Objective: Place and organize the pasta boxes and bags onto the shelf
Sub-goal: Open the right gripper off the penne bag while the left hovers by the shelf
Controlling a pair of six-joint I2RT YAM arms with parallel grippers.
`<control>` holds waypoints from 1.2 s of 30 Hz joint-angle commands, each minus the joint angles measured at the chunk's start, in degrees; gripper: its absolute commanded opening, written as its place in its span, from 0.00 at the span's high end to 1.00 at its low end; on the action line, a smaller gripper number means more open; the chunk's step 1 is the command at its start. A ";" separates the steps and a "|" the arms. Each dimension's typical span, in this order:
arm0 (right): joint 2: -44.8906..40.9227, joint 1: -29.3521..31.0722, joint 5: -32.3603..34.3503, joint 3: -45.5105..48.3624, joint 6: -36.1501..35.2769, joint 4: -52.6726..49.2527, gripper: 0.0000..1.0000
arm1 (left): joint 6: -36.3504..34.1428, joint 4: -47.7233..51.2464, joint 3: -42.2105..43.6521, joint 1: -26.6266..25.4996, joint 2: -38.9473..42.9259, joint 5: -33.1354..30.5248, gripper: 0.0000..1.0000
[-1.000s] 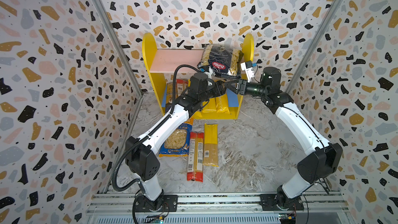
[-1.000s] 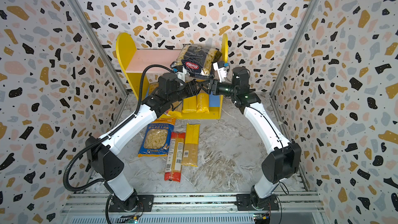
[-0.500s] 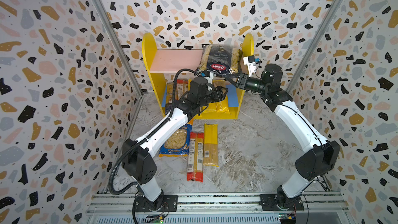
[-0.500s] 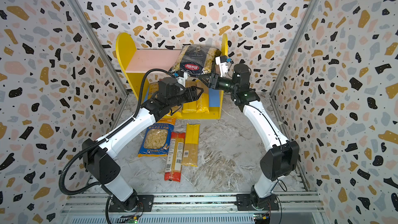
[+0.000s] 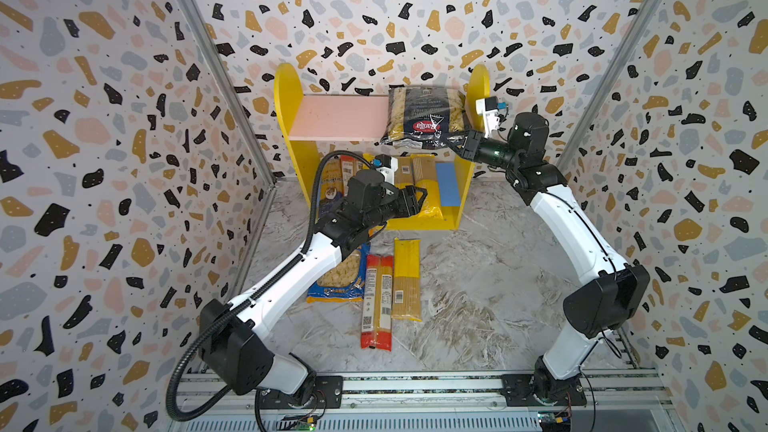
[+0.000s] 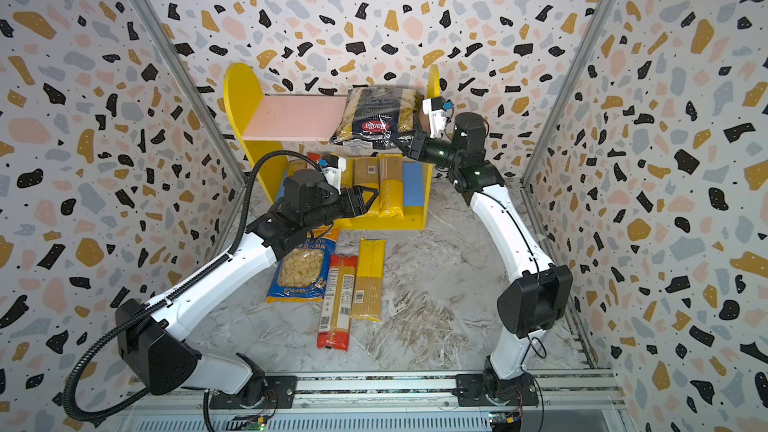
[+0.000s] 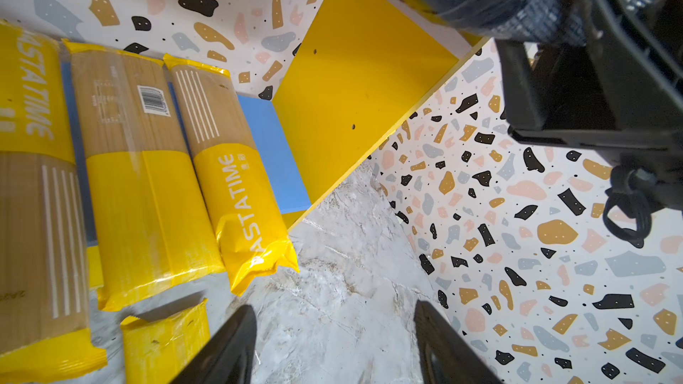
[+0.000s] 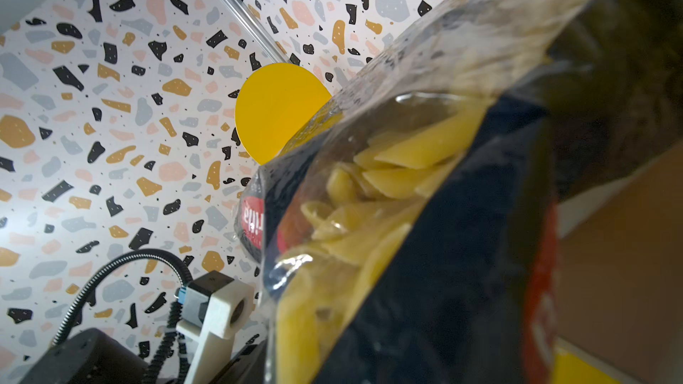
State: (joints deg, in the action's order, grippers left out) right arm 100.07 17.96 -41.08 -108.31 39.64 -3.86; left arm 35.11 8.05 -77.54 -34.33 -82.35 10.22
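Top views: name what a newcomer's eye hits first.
The navy Barilla bag lies on the pink upper board of the yellow shelf, at its right end, the right gripper at the bag's near corner. On the floor in front, a red spaghetti pack lies between an Orecchiette bag and a yellow pack.

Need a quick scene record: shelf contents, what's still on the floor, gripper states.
upper board: navy bag at right end
lower board: several spaghetti packs side by side
floor: blue bag, red pack, yellow pack, side by side
left gripper: open, empty, in front of lower board
right gripper: at navy bag's near corner; grip unclear
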 commanded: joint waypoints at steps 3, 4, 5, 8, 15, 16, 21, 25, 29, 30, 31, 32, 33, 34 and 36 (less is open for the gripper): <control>1.23 -1.94 2.06 -7.86 -1.40 -0.74 0.71 | -1.01 -2.08 2.62 0.63 2.58 -0.53 0.32; 2.06 -2.25 1.91 -9.47 -1.64 -1.62 0.71 | -1.01 -2.08 3.15 0.81 3.00 -0.55 0.32; 2.89 -2.44 1.45 -10.70 -1.66 -2.26 0.71 | -1.01 -2.03 3.64 0.92 3.40 -0.55 0.32; 4.27 -2.49 1.21 -12.20 -1.80 -2.99 0.71 | -0.92 -2.24 4.88 1.47 4.19 -0.64 0.32; 1.58 -2.49 0.52 -4.30 -0.59 0.05 0.62 | -0.92 -2.22 7.37 2.24 5.59 -0.25 0.33; 0.48 -2.49 0.40 -2.08 -0.28 1.23 0.60 | -0.93 -2.35 7.69 2.33 5.74 -0.17 0.33; -3.88 -2.18 0.23 4.87 -0.51 2.18 0.44 | -1.06 -2.03 9.36 2.73 6.69 0.15 0.33; -6.69 -2.14 0.13 9.37 -0.92 2.87 0.28 | -0.92 -2.00 11.62 3.11 8.15 0.15 0.33; -9.12 -2.14 -0.40 12.90 -0.97 3.76 0.20 | -0.70 -1.82 13.89 3.56 9.95 -0.23 0.30; -9.67 -2.13 -0.44 13.47 -0.88 3.96 0.19 | -0.74 -1.65 14.35 3.65 10.45 -0.45 0.29; -10.19 -2.14 -0.49 14.07 -0.95 4.09 0.17 | -0.75 -1.40 14.84 3.82 11.05 -0.68 0.27; -10.79 -2.14 -0.55 14.57 -1.05 3.95 0.15 | -0.77 -1.15 15.29 3.98 11.67 -0.85 0.25; -11.35 -2.14 -0.61 15.14 -1.18 3.90 0.14 | -0.87 -0.80 15.60 4.09 12.17 -1.10 0.22; -12.22 -2.14 -0.57 16.07 -1.42 3.97 0.11 | -0.96 -0.31 15.90 4.25 12.82 -1.42 0.19; -14.00 -2.19 -0.43 17.88 -1.88 3.95 0.08 | -1.32 0.59 16.60 4.44 14.06 -2.06 0.10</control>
State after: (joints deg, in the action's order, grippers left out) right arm 90.70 15.70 -40.95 -91.44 38.74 -1.78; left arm 34.94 8.75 -61.73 -30.44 -70.43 9.39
